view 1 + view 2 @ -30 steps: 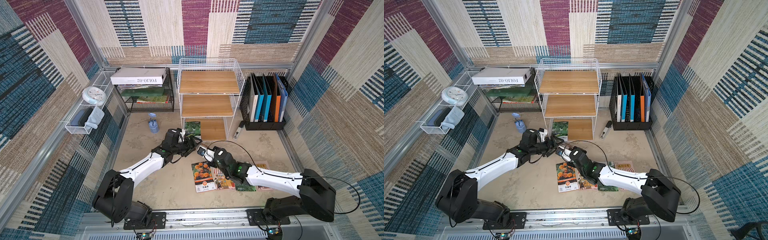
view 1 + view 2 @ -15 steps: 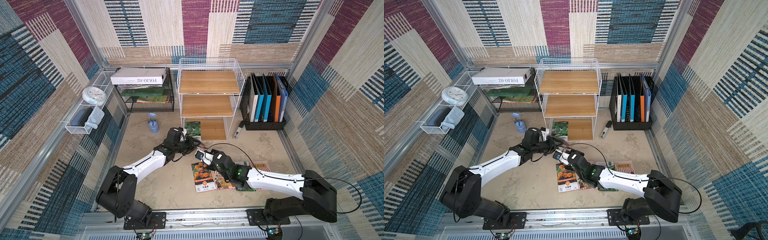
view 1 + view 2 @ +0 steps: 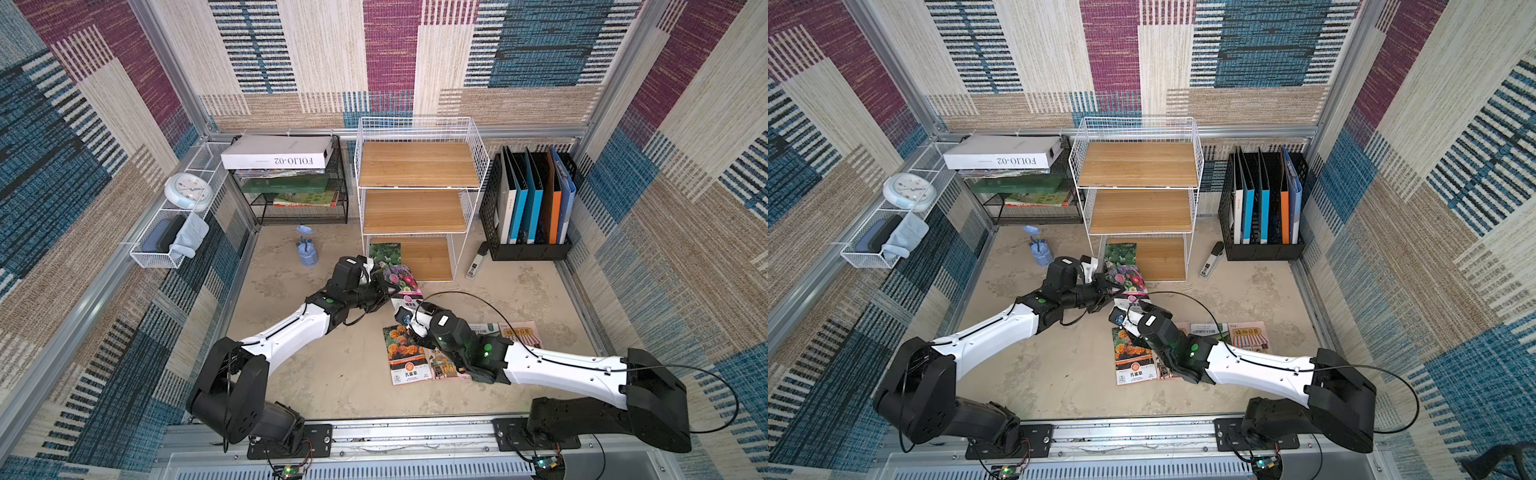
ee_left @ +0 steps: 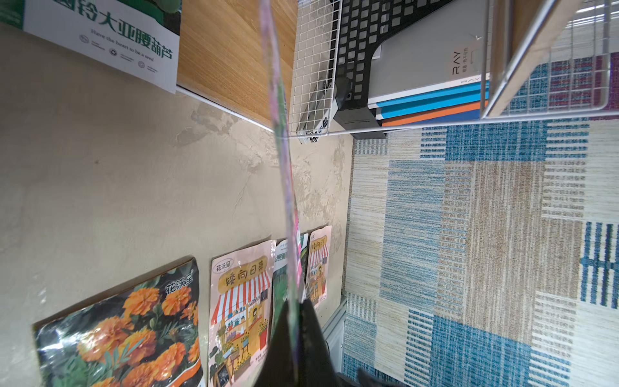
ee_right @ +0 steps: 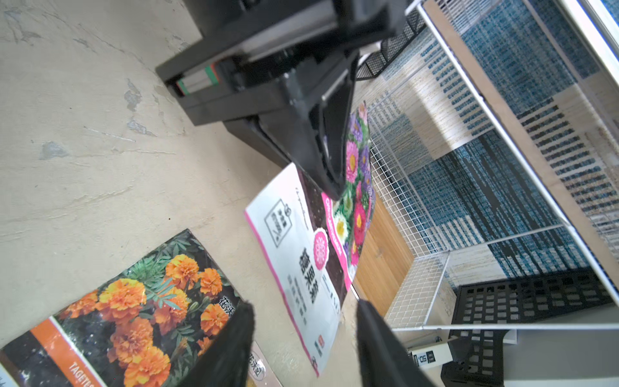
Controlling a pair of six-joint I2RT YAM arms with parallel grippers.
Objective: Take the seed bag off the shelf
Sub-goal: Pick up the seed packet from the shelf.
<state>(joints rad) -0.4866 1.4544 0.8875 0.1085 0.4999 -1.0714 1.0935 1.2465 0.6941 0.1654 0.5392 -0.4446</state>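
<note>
A seed bag [image 3: 401, 282] [image 3: 1126, 279] printed with pink and purple flowers is held off the floor just in front of the white wire shelf [image 3: 417, 164] [image 3: 1138, 164]. My left gripper [image 4: 296, 303] [image 3: 381, 290] is shut on the bag's edge, which shows edge-on in the left wrist view [image 4: 284, 167]. My right gripper [image 5: 303, 321] [image 3: 402, 308] stands open at the bag's white lower end [image 5: 301, 254], fingers [image 5: 234, 335] apart from it. A green seed bag [image 3: 384, 253] [image 4: 100, 33] lies on the shelf's bottom board.
Several seed bags lie on the floor under my right arm, among them a marigold one [image 3: 405, 353] [image 5: 134, 318]. A black mesh rack with a white box [image 3: 278, 156] stands left of the shelf and a black file holder [image 3: 532, 208] right of it. A small blue object [image 3: 306, 251] sits nearby.
My left gripper has closed on the flower bag. My right gripper, shut before, has opened and let go of the bag's lower end.
</note>
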